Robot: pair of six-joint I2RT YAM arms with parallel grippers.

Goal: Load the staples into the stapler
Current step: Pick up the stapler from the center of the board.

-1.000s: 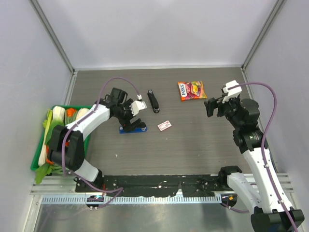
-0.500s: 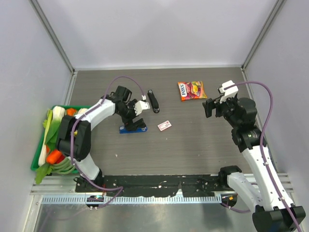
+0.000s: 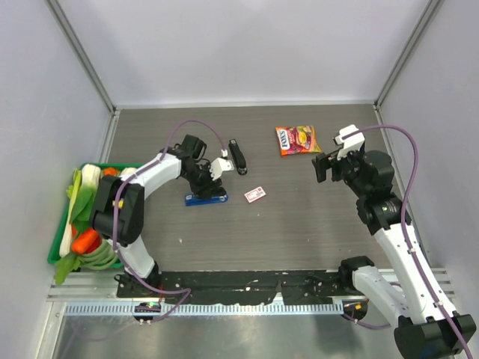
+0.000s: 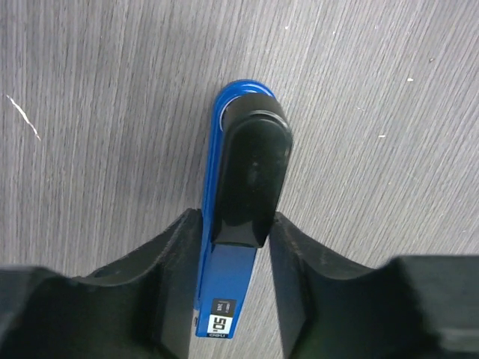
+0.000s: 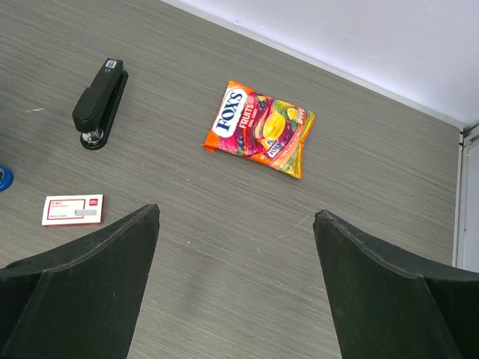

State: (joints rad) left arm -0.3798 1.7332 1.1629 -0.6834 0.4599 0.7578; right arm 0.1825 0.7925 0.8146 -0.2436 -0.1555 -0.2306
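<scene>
- On the table (image 3: 299,224), the question for the coming move is which stapler gets loaded and which arm can reach it.
- Left claw (image 4: 236,232): jaws about half closed on the blue stapler (image 4: 251,164), with a finger against each side. It reaches down over the rear half, in line with the length.
- Right claw (image 5: 236,224): jaws wide apart and holding nothing. It hangs over the right side of the table, facing left.
- Blue stapler: it lies flat, its long axis running left to right across the table in the top view. This is not the all-black one.
- Stapler (image 3: 237,156): it lies near the left claw, farther from the bases and a little to the right. It is well apart from the right claw, so the left arm is much the nearer. Its long axis runs roughly from near to far, nose toward the box (image 3: 255,194), about square to the blue one.
- Box: it lies flat just right of the blue stapler, on the near side of the stapler and touching neither.
- Staples: no loose strip shows, so I judge they are not yet out of the box.
</scene>
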